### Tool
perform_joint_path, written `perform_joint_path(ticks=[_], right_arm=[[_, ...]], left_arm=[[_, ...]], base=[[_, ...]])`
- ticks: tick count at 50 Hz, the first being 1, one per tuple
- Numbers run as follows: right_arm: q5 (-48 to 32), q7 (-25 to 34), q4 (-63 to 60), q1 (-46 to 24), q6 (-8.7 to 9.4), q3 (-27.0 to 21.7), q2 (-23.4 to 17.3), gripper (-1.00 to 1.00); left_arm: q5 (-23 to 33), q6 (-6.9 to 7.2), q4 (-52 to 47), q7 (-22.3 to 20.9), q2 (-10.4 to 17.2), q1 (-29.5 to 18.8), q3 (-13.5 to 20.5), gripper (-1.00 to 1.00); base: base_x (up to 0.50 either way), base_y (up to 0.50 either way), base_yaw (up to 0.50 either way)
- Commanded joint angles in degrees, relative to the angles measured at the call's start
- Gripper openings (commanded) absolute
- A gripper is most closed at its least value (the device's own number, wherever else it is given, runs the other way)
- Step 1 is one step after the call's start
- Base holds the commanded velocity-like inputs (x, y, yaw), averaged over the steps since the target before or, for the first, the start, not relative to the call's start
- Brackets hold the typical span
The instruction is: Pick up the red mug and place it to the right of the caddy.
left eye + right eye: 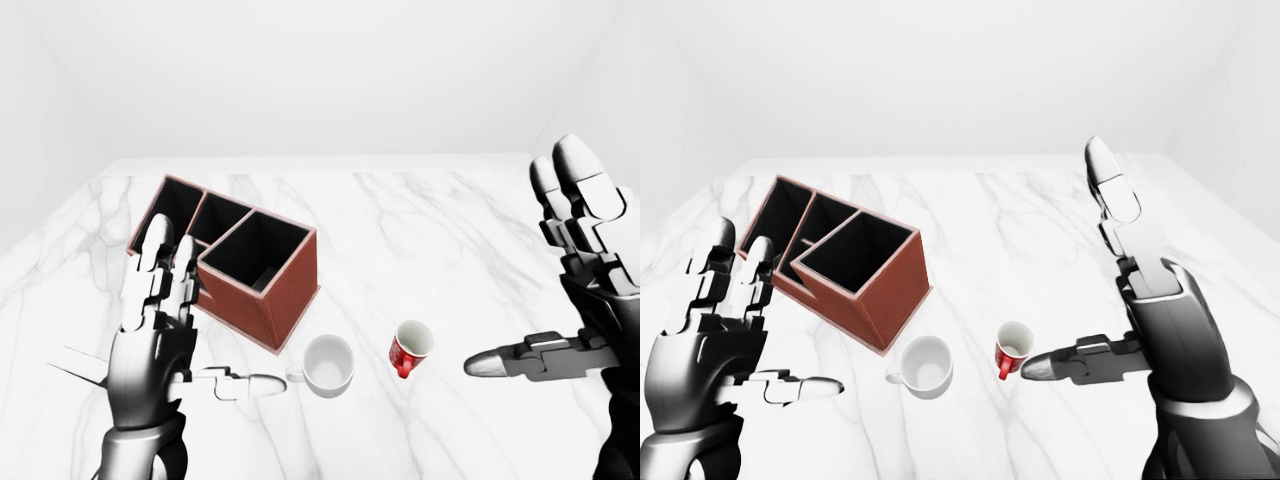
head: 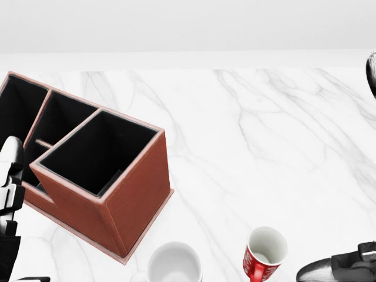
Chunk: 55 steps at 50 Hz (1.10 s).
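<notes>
The red mug (image 2: 264, 252) stands open end up on the marble table (image 2: 258, 129), white inside, at the bottom of the head view. It is below and to the right of the brown caddy (image 2: 100, 170), which has several dark compartments. My right hand (image 1: 1065, 265) is open, its thumb (image 1: 1070, 362) pointing left just right of the mug without touching it, its fingers (image 1: 1115, 200) raised high. My left hand (image 1: 780, 310) is open too, held up left of the caddy, with nothing in it.
A white mug (image 2: 174, 263) sits between the caddy's near corner and the red mug. The marble tabletop stretches to the right of the caddy up to a pale wall (image 1: 320, 80).
</notes>
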Motion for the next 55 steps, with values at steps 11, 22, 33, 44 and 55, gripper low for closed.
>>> perform_joint_path(ticks=[11,22,33,44,55], right_arm=[[-25.11,9.59,7.38,-0.74,0.00,9.30,-0.59,1.00],[-26.81,9.59,11.66,-0.74,0.00,5.12,-1.22,1.00],[-29.45,9.59,14.32,2.56,0.00,5.27,0.17,1.00],[-31.66,9.59,20.40,3.80,0.00,5.10,0.80,1.00],[-32.33,9.59,26.20,2.56,0.00,5.56,0.36,1.00]], left_arm=[[-0.83,0.00,-3.62,-0.78,-0.50,1.57,0.37,1.00],[-0.91,0.00,-3.88,-1.19,-0.81,1.62,0.75,1.00],[-1.37,0.00,-4.21,-1.94,-1.35,1.60,1.88,1.00],[-1.17,0.00,-3.11,-2.00,-1.30,1.51,1.72,1.00],[-0.61,0.00,2.02,-2.29,-1.37,3.66,0.42,1.00]], base=[[0.00,0.00,0.00],[0.00,0.00,0.00],[0.00,0.00,0.00],[0.00,0.00,0.00],[0.00,0.00,0.00]])
